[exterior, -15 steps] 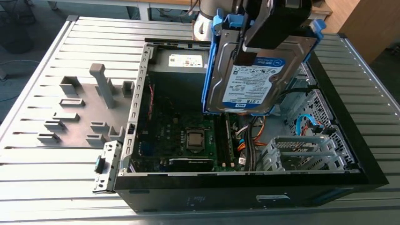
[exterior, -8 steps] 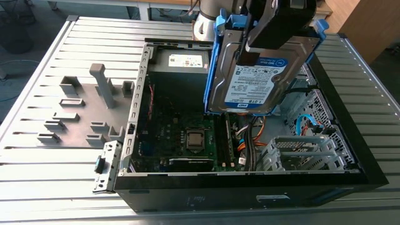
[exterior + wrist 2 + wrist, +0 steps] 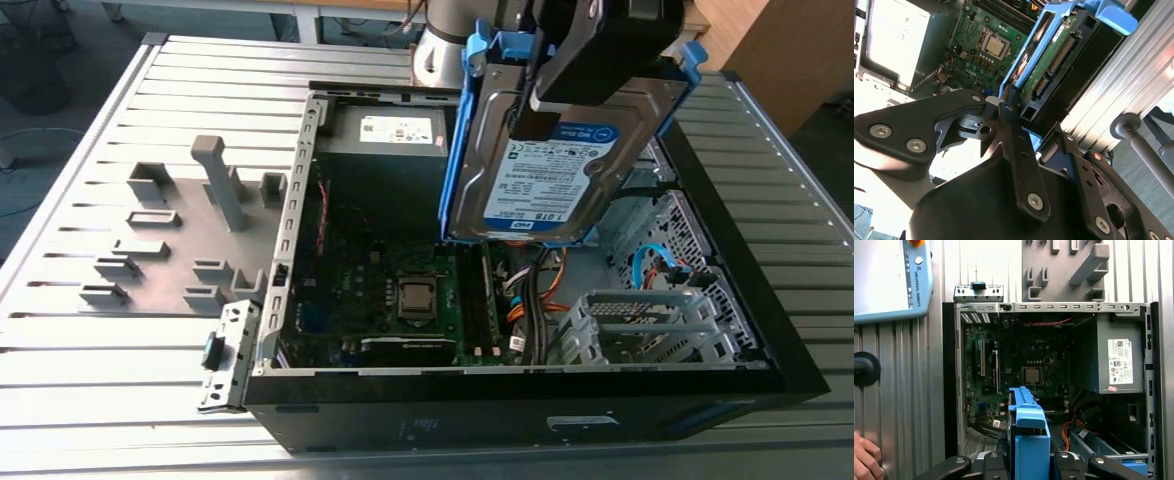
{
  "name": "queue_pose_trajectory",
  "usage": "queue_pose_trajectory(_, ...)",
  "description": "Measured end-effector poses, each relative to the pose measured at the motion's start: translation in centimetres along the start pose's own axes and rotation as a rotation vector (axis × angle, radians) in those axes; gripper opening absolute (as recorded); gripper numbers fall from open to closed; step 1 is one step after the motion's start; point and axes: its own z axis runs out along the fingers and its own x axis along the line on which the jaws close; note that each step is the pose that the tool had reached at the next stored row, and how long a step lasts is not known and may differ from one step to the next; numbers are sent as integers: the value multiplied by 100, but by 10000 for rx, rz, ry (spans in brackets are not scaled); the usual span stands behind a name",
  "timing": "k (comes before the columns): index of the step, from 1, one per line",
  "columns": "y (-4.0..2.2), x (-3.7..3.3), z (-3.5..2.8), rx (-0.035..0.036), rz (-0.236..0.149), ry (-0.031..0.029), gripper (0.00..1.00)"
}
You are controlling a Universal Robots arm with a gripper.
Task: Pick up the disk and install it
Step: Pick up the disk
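Note:
The disk point(image 3: 547, 185) is a silver drive with a white-and-blue label and blue side rails. It hangs tilted, nearly on edge, above the open computer case point(image 3: 534, 405). My gripper point(image 3: 537, 112) is shut on its upper part, with black fingers clamping both faces. In the second wrist view the disk point(image 3: 1051, 57) shows its green circuit board and connector between the fingers point(image 3: 1014, 130), over the motherboard. In the first wrist view the disk's blue rail point(image 3: 1029, 437) sits between the finger bases of the gripper point(image 3: 1029, 462). The metal drive cage point(image 3: 641, 325) lies below, at the case's near right corner.
Inside the case are a grey power-supply box point(image 3: 394, 135), the motherboard with its processor point(image 3: 416, 297), and orange and blue cables point(image 3: 654, 260). A grey fixture plate with pegs point(image 3: 174, 230) lies on the exterior view's left. A teach pendant point(image 3: 889, 280) and a person's hand point(image 3: 866, 460) are beside the case.

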Motion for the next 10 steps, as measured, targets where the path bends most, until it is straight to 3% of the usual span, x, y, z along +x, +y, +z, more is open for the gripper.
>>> queue_pose_trajectory(10, -43, -2, -1, 0, 0, 1, 36)
